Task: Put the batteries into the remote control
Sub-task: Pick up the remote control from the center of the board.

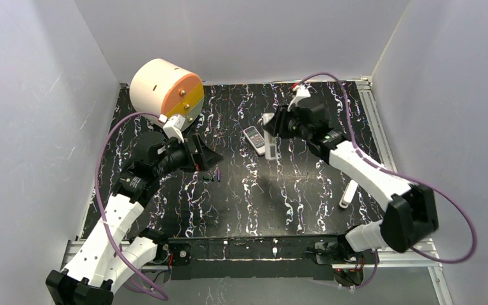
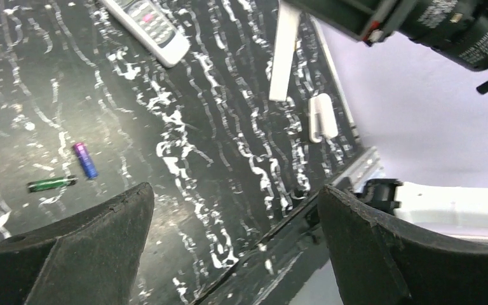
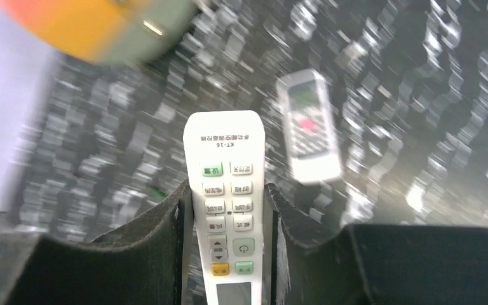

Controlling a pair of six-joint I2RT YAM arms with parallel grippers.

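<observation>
Where the table [image 1: 305, 216] runs nearest the arm bases, toward 4 o'clock of its centre, a white strip [image 1: 348, 194] lies alone, well apart from the rest. What it is I cannot tell.

Next out, just to 9 o'clock of centre, the purple battery [image 2: 85, 159] and the green battery [image 2: 51, 184] lie on the mat, near each other but not touching. No red-orange one shows.

Beyond them at 10 o'clock the left gripper [image 2: 235, 194] hovers with fingers spread wide and nothing between. I judge it is placed to come down on a cell.

Farther, at 1 o'clock, the right gripper [image 3: 227, 197] is clamped on the long edges of the held remote [image 3: 225, 146], button face toward its own camera. It is probably presented for loading, but the back is out of view.

The second remote [image 1: 254, 140] lies flat just beside it, at its 9 o'clock.

Farthest, in the 11 o'clock corner, sits an orange-faced drum [image 1: 165, 89].
</observation>
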